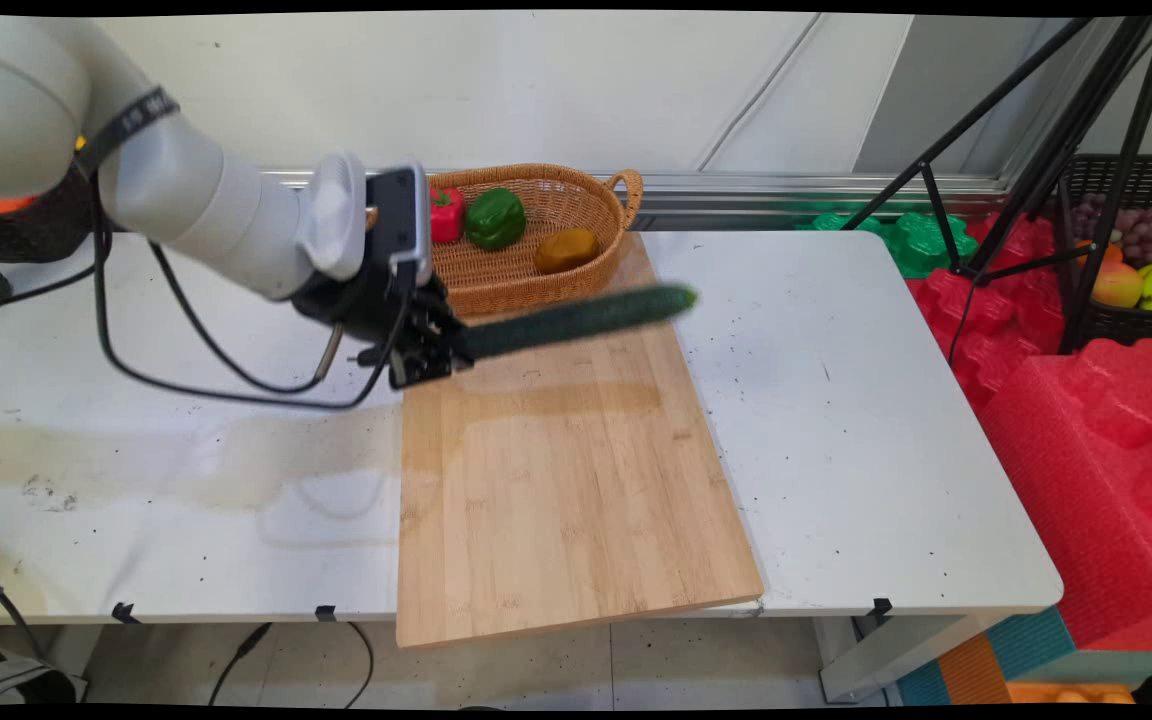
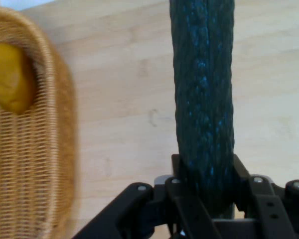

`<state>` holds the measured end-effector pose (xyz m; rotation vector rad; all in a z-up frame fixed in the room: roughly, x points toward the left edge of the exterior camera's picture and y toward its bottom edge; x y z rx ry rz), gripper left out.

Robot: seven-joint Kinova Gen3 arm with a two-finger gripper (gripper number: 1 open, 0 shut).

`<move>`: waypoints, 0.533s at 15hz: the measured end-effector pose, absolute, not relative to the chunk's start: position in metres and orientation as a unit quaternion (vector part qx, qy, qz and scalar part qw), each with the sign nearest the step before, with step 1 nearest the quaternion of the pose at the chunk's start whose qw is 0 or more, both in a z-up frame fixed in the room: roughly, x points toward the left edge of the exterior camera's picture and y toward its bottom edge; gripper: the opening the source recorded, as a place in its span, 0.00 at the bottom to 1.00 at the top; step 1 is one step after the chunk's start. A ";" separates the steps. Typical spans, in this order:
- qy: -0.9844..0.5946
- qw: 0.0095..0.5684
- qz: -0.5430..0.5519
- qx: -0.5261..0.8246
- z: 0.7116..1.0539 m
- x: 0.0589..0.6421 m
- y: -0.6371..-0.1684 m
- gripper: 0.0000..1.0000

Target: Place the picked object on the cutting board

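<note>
My gripper (image 1: 441, 348) is shut on one end of a long dark green cucumber (image 1: 576, 318), which sticks out to the right above the far part of the wooden cutting board (image 1: 566, 480). In the hand view the cucumber (image 2: 203, 99) runs straight up from between the fingers (image 2: 246, 191), with the board (image 2: 124, 114) below it. A wicker basket (image 1: 536, 275) stands just behind the cucumber, holding a red pepper (image 1: 445, 214), a green pepper (image 1: 494, 218) and a smooth yellow-brown item (image 1: 566, 250). The basket (image 2: 35, 164) and the yellow-brown item (image 2: 10, 77) show at the left of the hand view.
The board lies on the white table (image 1: 866, 400), overhanging its near edge. Black cables (image 1: 196, 340) hang from the arm over the table's left part. Red foam blocks (image 1: 1086, 420), a black tripod (image 1: 1056, 150) and a crate of fruit (image 1: 1136, 260) stand to the right.
</note>
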<state>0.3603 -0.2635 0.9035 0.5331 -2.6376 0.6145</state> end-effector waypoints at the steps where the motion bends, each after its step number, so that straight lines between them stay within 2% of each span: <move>1: -0.943 0.184 0.213 0.177 0.898 0.356 -0.258 0.00; 8: -0.966 0.147 0.182 0.114 0.857 0.329 -0.250 0.00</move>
